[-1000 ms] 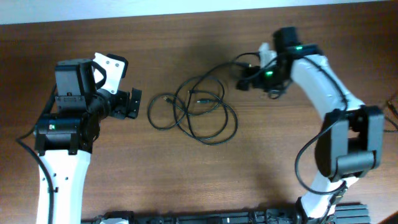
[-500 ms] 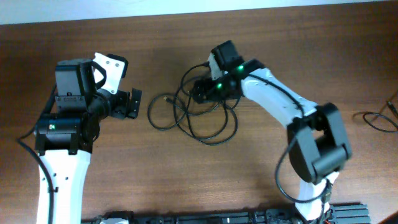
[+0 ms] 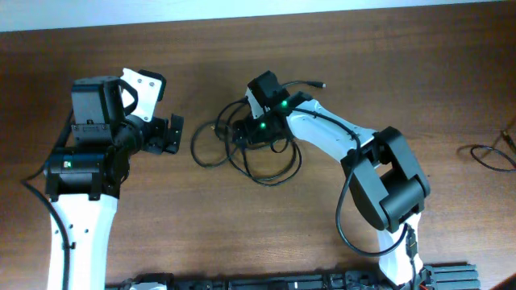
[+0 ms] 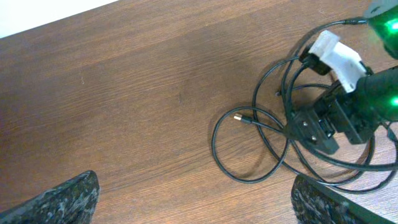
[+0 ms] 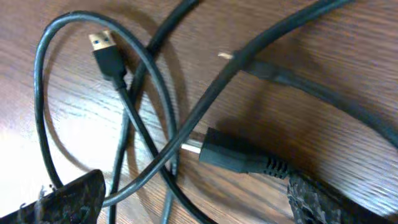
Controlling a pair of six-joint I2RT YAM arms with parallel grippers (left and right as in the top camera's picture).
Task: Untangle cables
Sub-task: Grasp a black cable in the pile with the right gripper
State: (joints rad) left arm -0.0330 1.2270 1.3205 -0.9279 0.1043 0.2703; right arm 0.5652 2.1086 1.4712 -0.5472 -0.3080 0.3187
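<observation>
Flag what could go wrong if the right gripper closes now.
The right gripper stands open over several crossed strands of the cables, so closing may pinch more than one and tighten the tangle. The left gripper is open, away from the pile; nothing anchors it, so a pull may drag everything.

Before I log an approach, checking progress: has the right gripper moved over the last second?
Yes. The right gripper swung toward the still left gripper, from the far side of the cables to over them.
</observation>
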